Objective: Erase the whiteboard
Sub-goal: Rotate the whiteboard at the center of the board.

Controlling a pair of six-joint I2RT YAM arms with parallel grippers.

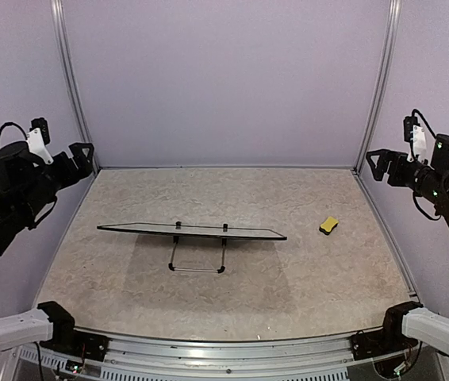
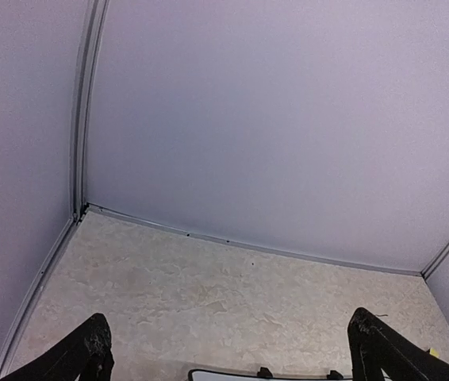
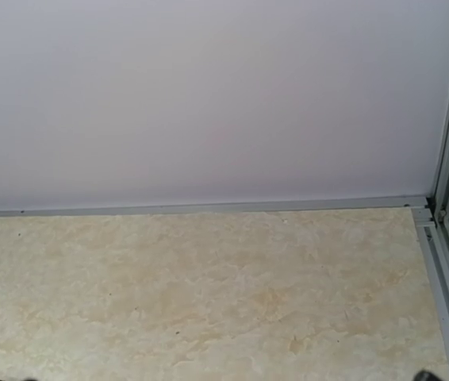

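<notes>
Beige bench point(image 1: 304, 270), both arms raised at the frame's side edges.
We see left pincer point(image 1: 88, 159) and right pincer point(image 1: 370, 165) released wide; the whiteboard point(image 1: 193, 231) sits centre-frame, well apart, lower between them.

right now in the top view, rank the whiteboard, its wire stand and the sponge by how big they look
1. whiteboard, seen nearly edge-on but by far the longest
2. wire stand
3. sponge

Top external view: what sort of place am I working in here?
Probably an enclosed robot test cell in a lab: plain pale walls joined by aluminium posts box in a marbled table, which holds a propped whiteboard and a yellow sponge.
</notes>
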